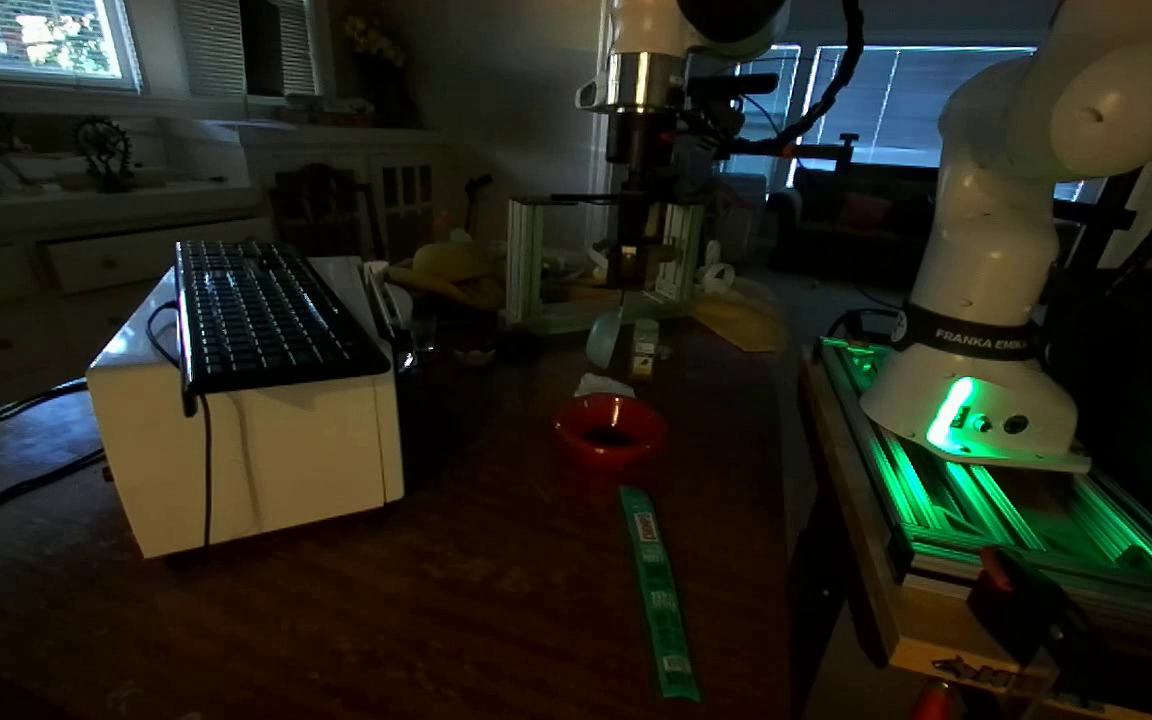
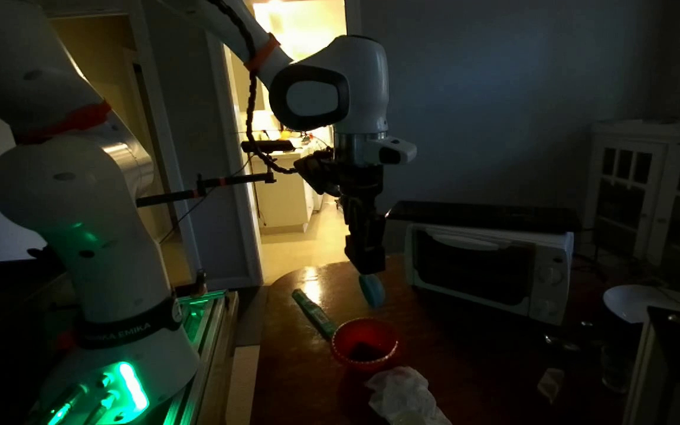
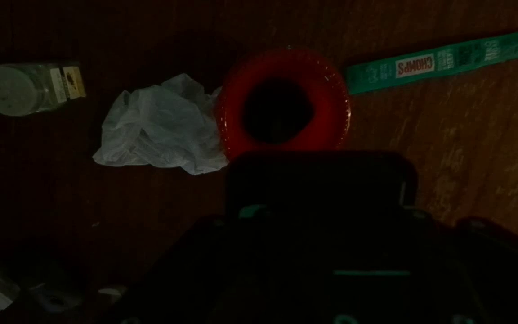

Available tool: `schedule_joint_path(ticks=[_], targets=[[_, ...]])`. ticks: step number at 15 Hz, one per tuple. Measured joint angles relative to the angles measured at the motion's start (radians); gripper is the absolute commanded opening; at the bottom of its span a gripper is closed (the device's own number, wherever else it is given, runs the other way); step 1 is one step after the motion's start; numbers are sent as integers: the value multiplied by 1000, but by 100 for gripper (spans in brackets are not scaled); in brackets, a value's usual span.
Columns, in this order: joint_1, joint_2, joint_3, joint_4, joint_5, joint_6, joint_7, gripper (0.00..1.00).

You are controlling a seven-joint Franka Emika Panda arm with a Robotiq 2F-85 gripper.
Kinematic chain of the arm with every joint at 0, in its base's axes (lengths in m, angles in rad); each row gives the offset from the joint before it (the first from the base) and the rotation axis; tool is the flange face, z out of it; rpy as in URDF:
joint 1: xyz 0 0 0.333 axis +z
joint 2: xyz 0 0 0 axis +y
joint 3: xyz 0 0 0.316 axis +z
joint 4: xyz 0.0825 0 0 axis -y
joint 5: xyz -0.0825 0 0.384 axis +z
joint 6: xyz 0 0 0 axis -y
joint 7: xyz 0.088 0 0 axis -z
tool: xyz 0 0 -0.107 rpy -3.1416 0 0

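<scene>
Pale-blue oval object (image 2: pixel 373 290) is apparently being pinched, hanging just under the black gripper (image 2: pixel 368 270) — positioning likely being done; next, rim clearance is being called for near the glossy round red bowl (image 1: pixel 611 460) below.

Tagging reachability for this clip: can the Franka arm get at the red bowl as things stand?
Probably yes: the red bowl is open-topped, and nothing visible blocks the way from the gripper. The light blue item apparently held there might hinder a fresh grasp.
</scene>
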Motion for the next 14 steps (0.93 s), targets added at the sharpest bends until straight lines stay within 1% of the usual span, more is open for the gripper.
schedule_joint_path(ticks=[3, 6, 9, 14], targets=[[5, 33, 1, 0, 3, 7, 1, 22], [7, 95, 3, 0, 9, 34, 1, 22], [7, 157, 4, 0, 20, 87, 1, 22], [7, 242, 12, 0, 32, 208, 1, 22]])
